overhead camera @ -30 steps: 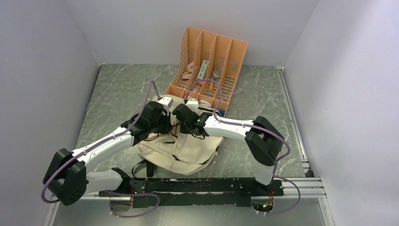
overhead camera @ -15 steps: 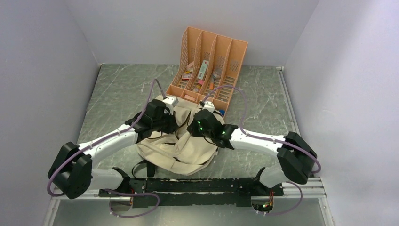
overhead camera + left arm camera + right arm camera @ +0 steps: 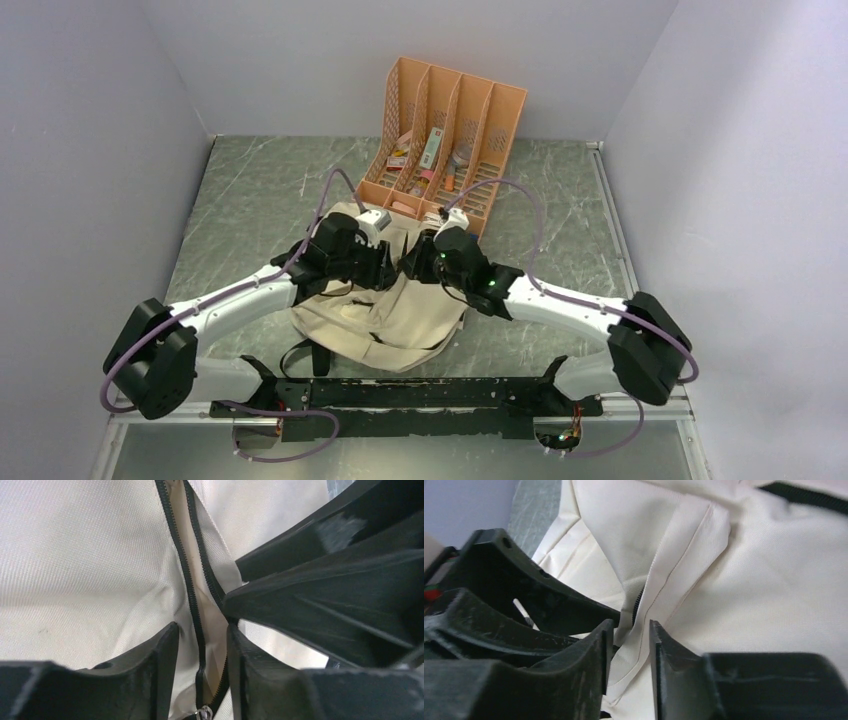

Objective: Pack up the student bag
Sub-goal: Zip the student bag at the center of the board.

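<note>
The student bag (image 3: 392, 322), beige fabric with dark zippers, lies flat in front of the arm bases. Both grippers meet over its far half. My left gripper (image 3: 384, 268) is open. In the left wrist view its fingertips (image 3: 201, 640) straddle the black zipper (image 3: 189, 580), with a slit of cream lining between the zipper rows and the metal pull (image 3: 204, 713) low between the jaws. My right gripper (image 3: 414, 262) is also open. In the right wrist view its jaws (image 3: 630, 630) stand either side of a fabric flap (image 3: 674, 575) without pinching it.
An orange file organizer (image 3: 470, 100) holding several small items stands just beyond the bag. Black straps (image 3: 300, 355) trail from the bag's near edge. The two grippers sit nearly touching; the right one's black fingers (image 3: 325, 595) fill the left wrist view's right side.
Both grippers went from shut to open. The right arm's elbow swung out to the right, and both grippers shifted slightly to the right.
</note>
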